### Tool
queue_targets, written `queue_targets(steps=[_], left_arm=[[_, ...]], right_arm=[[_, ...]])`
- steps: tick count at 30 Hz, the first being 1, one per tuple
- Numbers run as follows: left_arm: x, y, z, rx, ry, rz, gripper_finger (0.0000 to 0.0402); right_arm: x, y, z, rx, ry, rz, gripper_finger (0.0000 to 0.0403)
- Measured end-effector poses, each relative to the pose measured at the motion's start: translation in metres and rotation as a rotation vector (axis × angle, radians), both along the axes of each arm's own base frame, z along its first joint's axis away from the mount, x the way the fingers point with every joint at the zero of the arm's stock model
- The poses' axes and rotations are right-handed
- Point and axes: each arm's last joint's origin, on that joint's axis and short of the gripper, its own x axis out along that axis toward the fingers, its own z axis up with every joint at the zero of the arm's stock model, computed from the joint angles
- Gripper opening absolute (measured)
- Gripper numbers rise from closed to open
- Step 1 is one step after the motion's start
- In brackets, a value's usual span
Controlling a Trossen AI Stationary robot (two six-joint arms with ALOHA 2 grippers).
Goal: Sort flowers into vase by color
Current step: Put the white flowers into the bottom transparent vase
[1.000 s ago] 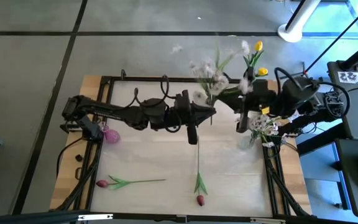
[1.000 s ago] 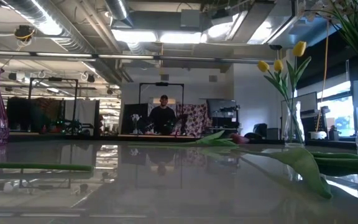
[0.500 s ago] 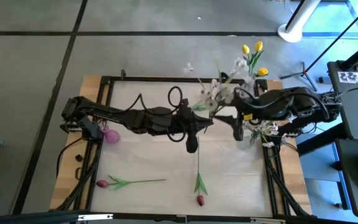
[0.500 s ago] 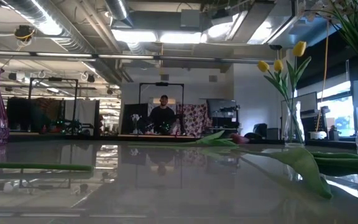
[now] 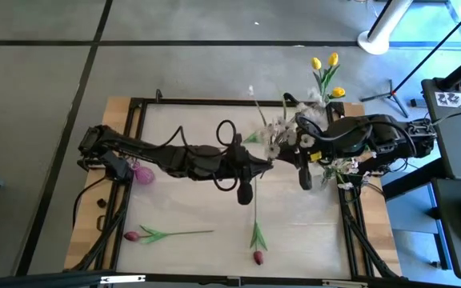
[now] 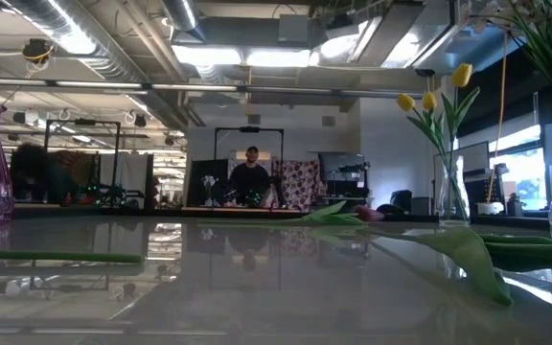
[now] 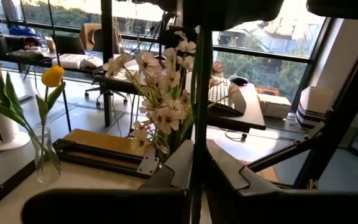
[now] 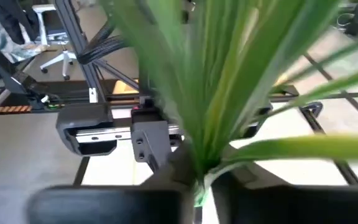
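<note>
Both arms have drawn closer since a second ago, and the white spray (image 5: pixel 277 134) now hangs lower between them, right of table centre. Left gripper (image 5: pixel 267 162) is clamped on its stem, as the left wrist view shows; right gripper (image 5: pixel 294 150) has closed on the same stem among its leaves. Judging by this, a handover is under way: next the left should let go. Two dark red tulips (image 5: pixel 256 257) lie near; yellow tulips (image 5: pixel 325 62) stand far right.

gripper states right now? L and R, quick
Left gripper: shut on the white blossom spray, pinching its stem.
Right gripper: shut on the same spray's green stem, above mid-table.
</note>
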Motion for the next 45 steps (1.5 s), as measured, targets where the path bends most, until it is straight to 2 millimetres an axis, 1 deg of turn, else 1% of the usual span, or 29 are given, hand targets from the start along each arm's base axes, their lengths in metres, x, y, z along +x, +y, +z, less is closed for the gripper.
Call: queue_targets(steps=[1, 4, 7, 11, 14, 16, 18, 22, 28, 31, 34, 37, 40, 45], left_arm=[[0.000, -0.001, 0.000, -0.001, -0.005, -0.003, 0.0029], [-0.001, -0.003, 0.001, -0.003, -0.012, -0.008, 0.0055], [-0.007, -0.007, 0.005, -0.011, 0.002, -0.016, 0.0084], [-0.029, -0.013, 0.016, -0.063, 0.054, -0.013, 0.0118], [-0.043, -0.016, 0.025, -0.131, 0.065, -0.015, 0.0135], [-0.052, -0.018, 0.028, -0.132, 0.083, -0.012, 0.0142], [-0.060, -0.017, 0.037, -0.134, 0.057, 0.000, 0.0146], [-0.069, -0.014, 0.049, -0.145, 0.006, 0.017, 0.0147], [-0.072, -0.012, 0.058, -0.181, -0.065, 0.020, 0.0145], [-0.072, -0.013, 0.060, -0.243, -0.099, 0.005, 0.0145], [-0.072, -0.018, 0.061, -0.248, -0.097, -0.063, 0.0145], [-0.074, -0.025, 0.062, -0.249, -0.100, -0.109, 0.0145], [-0.076, -0.031, 0.064, -0.241, -0.119, -0.128, 0.0145], [-0.079, -0.040, 0.066, -0.207, -0.130, -0.160, 0.0145]], right_arm=[[0.000, 0.000, 0.001, -0.003, -0.007, 0.002, 0.0015], [0.000, 0.000, 0.003, -0.006, -0.033, -0.005, 0.0018], [-0.011, 0.000, 0.007, -0.039, -0.032, 0.012, 0.0008], [-0.043, 0.007, 0.019, -0.120, -0.075, 0.121, 0.0010], [-0.070, 0.016, 0.021, -0.143, -0.061, 0.256, 0.0006], [-0.085, 0.021, 0.022, -0.126, -0.054, 0.336, 0.0007], [-0.097, 0.026, 0.023, -0.092, -0.050, 0.392, 0.0008], [-0.123, 0.036, 0.020, -0.002, 0.008, 0.500, 0.0006], [-0.158, 0.049, 0.007, 0.045, 0.176, 0.556, 0.0005], [-0.172, 0.059, -0.001, 0.015, 0.226, 0.559, 0.0005], [-0.183, 0.071, -0.013, -0.044, 0.246, 0.552, 0.0005], [-0.192, 0.079, -0.022, -0.069, 0.224, 0.512, 0.0005], [-0.198, 0.082, -0.031, -0.067, 0.199, 0.445, 0.0005], [-0.200, 0.088, -0.052, -0.116, 0.210, 0.370, 0.0005]])
